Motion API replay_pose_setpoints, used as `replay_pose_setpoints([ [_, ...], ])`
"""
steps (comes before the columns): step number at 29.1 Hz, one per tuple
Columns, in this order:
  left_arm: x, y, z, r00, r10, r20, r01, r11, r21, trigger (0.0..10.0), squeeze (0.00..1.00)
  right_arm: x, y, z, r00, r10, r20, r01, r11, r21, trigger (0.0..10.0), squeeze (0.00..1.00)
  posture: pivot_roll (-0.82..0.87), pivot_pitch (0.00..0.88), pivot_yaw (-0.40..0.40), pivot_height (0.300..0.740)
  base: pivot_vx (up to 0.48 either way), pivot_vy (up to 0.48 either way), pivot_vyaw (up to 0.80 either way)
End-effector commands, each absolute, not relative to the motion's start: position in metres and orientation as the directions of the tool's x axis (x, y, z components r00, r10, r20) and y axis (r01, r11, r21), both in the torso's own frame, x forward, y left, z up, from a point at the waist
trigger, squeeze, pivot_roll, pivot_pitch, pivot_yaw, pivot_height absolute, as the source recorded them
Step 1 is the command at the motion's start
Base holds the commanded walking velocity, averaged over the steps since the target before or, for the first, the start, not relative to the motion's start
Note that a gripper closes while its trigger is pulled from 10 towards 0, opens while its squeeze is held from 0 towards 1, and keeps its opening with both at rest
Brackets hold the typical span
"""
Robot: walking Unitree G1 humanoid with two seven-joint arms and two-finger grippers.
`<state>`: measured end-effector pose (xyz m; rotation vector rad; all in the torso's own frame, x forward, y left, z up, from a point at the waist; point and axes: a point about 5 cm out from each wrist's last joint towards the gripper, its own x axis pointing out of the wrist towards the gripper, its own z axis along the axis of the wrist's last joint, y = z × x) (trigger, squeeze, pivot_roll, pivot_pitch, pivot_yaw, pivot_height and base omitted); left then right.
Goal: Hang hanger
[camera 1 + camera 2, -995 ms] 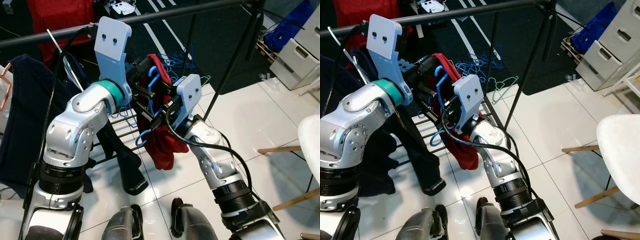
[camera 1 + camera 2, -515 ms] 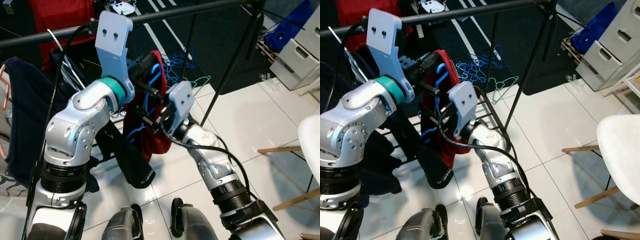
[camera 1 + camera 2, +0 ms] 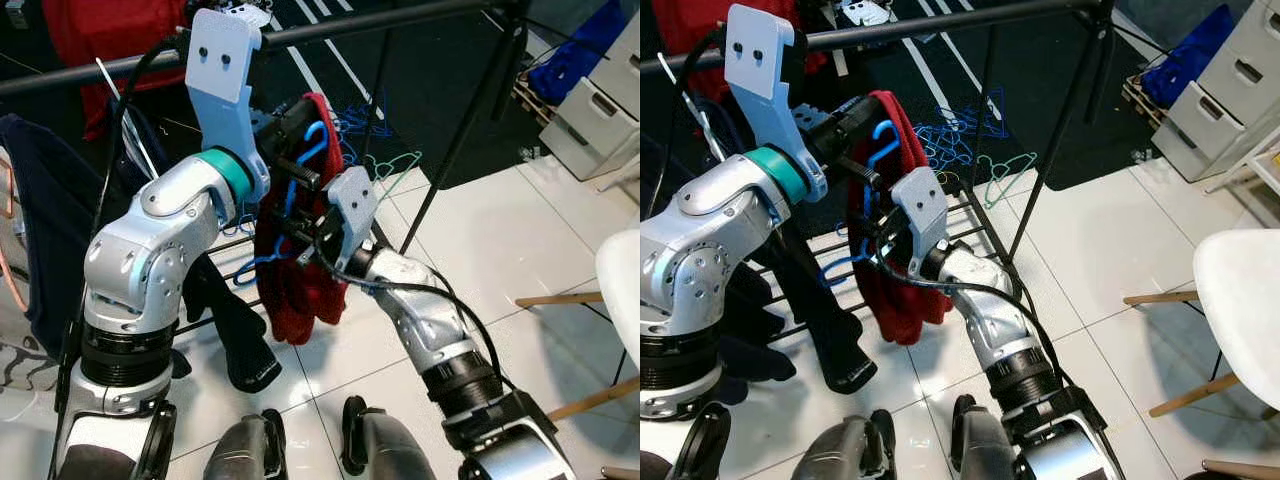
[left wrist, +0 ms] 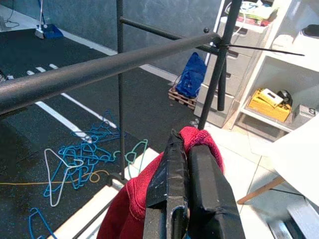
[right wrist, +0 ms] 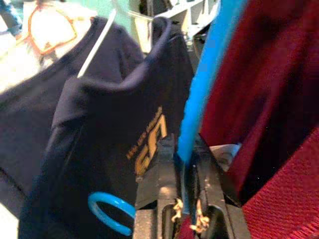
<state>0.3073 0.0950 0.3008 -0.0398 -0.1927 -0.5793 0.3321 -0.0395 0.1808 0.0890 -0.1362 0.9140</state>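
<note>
- 2 grippers share 1 load here: the left gripper (image 4: 185,199) holds the red garment and the right gripper (image 5: 185,211) holds the blue hanger (image 3: 300,165) that carries it, so you risk twisting the hanger if the arms move at different rates.
- Watch the hook. I cannot make out where it sits against the black rail (image 4: 99,69); from the left wrist view the rail runs above and beyond the fingers, so the hanger looks not yet hung. Let go early and the garment would likely drop onto the white floor (image 3: 500,230).
- Mind the neighbours: the dark navy shirt (image 5: 99,129) hangs just beside the load on its own hanger, and a snag could drag it along the rail.
- The red cloth is bunched over the top of the left fingers (image 4: 204,184), so it may slide off the hanger's shoulder as you lift.
- Left jaws: pressed together with the red fabric over and around their tips; you cannot see the hanger between them in the wrist view, and they look clamped on the fabric.
- Right jaws: closed on a blue bar of the hanger, which rises straight out from between the 2 fingers, red cloth on 1 side, navy shirt on the other.
</note>
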Motion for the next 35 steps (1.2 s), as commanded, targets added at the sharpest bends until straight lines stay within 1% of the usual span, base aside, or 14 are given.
replay_pose_setpoints([
  [1, 0.302, 0.094, 0.312, 0.802, -0.549, 0.237, 0.559, 0.829, 0.029, 10.0, 0.0, 0.334, -0.044, 0.176, 0.626, 0.766, 0.147, -0.78, 0.615, 0.117, 0.0, 0.0, -0.13, 0.156, 0.055, 0.74, 0.0, 0.0, 0.0],
  [2, 0.302, 0.094, 0.312, 0.802, -0.549, 0.236, 0.56, 0.828, 0.027, 10.0, 0.0, 0.336, -0.045, 0.178, 0.634, 0.757, 0.155, -0.773, 0.616, 0.152, 0.0, 0.0, -0.13, 0.157, 0.055, 0.74, 0.0, 0.0, 0.0],
  [4, 0.302, 0.094, 0.311, 0.802, -0.549, 0.234, 0.558, 0.829, 0.032, 10.0, 0.0, 0.337, -0.047, 0.182, 0.642, 0.748, 0.167, -0.766, 0.618, 0.179, 0.0, 0.0, -0.13, 0.157, 0.055, 0.74, 0.0, 0.0, 0.0],
  [15, 0.306, 0.097, 0.309, 0.819, -0.527, 0.226, 0.53, 0.846, 0.055, 10.0, 0.0, 0.338, -0.052, 0.191, 0.661, 0.728, 0.182, -0.749, 0.627, 0.212, 0.0, 0.0, -0.13, 0.158, 0.055, 0.74, 0.0, 0.0, 0.0],
  [16, 0.307, 0.096, 0.309, 0.819, -0.526, 0.229, 0.528, 0.847, 0.061, 10.0, 0.0, 0.332, -0.05, 0.189, 0.613, 0.773, 0.163, -0.789, 0.592, 0.164, 0.0, 0.0, -0.13, 0.158, 0.058, 0.74, 0.0, 0.0, 0.0],
  [18, 0.307, 0.096, 0.309, 0.819, -0.526, 0.229, 0.528, 0.847, 0.061, 10.0, 0.0, 0.332, -0.05, 0.189, 0.613, 0.773, 0.163, -0.789, 0.592, 0.164, 0.0, 0.0, -0.13, 0.158, 0.058, 0.74, 0.0, 0.0, 0.0],
  [20, 0.306, 0.095, 0.31, 0.813, -0.532, 0.234, 0.533, 0.843, 0.066, 10.0, 0.0, 0.315, -0.042, 0.182, 0.469, 0.878, 0.095, -0.883, 0.467, 0.039, 0.0, 0.0, -0.13, 0.158, 0.057, 0.74, 0.0, 0.0, 0.0],
  [21, 0.306, 0.095, 0.31, 0.813, -0.532, 0.234, 0.533, 0.843, 0.066, 10.0, 0.0, 0.315, -0.042, 0.182, 0.469, 0.878, 0.095, -0.883, 0.467, 0.039, 0.0, 0.0, -0.13, 0.158, 0.057, 0.74, 0.0, 0.0, 0.0],
  [22, 0.306, 0.095, 0.31, 0.812, -0.535, 0.235, 0.536, 0.842, 0.066, 10.0, 0.0, 0.309, -0.039, 0.179, 0.42, 0.905, 0.067, -0.907, 0.42, 0.012, 0.0, 0.0, -0.13, 0.159, 0.057, 0.74, 0.0, 0.0, 0.0],
  [24, 0.306, 0.095, 0.31, 0.812, -0.535, 0.235, 0.536, 0.842, 0.066, 10.0, 0.0, 0.309, -0.039, 0.179, 0.42, 0.905, 0.067, -0.907, 0.42, 0.012, 0.0, 0.0, -0.13, 0.159, 0.057, 0.74, 0.0, 0.0, 0.0],
  [25, 0.306, 0.094, 0.31, 0.811, -0.536, 0.235, 0.537, 0.841, 0.065, 10.0, 0.0, 0.305, -0.038, 0.177, 0.389, 0.92, 0.05, -0.921, 0.39, -0.01, 0.0, 0.0, -0.13, 0.159, 0.057, 0.74, 0.0, 0.0, 0.0],
  [29, 0.307, 0.094, 0.31, 0.813, -0.534, 0.231, 0.535, 0.843, 0.064, 10.0, 0.0, 0.301, -0.037, 0.175, 0.361, 0.932, 0.027, -0.931, 0.362, -0.041, 0.0, 0.0, -0.14, 0.161, 0.059, 0.74, 0.0, 0.0, 0.0],
  [33, 0.308, 0.093, 0.311, 0.812, -0.534, 0.234, 0.536, 0.842, 0.061, 10.0, 0.0, 0.301, -0.041, 0.173, 0.387, 0.922, 0.012, -0.922, 0.387, -0.006, 0.0, 0.0, -0.14, 0.159, 0.061, 0.74, 0.0, 0.0, 0.0],
  [35, 0.308, 0.093, 0.311, 0.812, -0.534, 0.234, 0.536, 0.842, 0.061, 10.0, 0.0, 0.301, -0.041, 0.173, 0.387, 0.922, 0.012, -0.922, 0.387, -0.006, 0.0, 0.0, -0.14, 0.159, 0.061, 0.74, 0.0, 0.0, 0.0],
])
